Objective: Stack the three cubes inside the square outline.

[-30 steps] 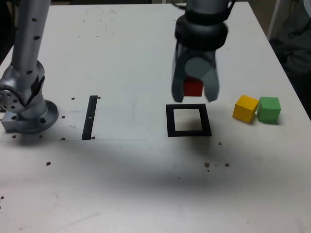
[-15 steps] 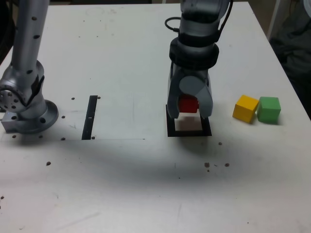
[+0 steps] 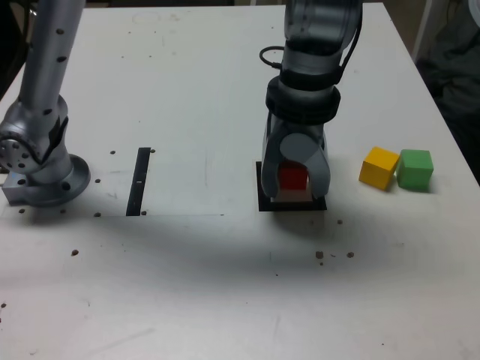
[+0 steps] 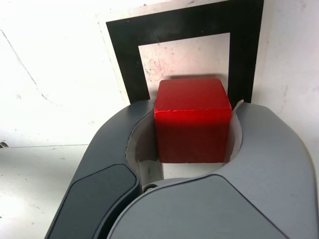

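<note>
Gripped the small red solid cube [image 3: 293, 178] between closed fingers [image 3: 296, 191] low over the thick black square outline [image 3: 263, 196] at frame centre; risked landing skewed onto the border if released off-centre.

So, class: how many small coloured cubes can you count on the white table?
3. The small red cube sits in the pincer over the black square outline; the yellow cube and green cube sit side by side toward the exterior view's right.

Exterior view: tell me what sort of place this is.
Probably a robotics lab test bench. A bare white table carries the arm's bolted base, a taped black square outline as a target, and plain colour blocks: red cube in the tool, yellow cube, green cube.
</note>
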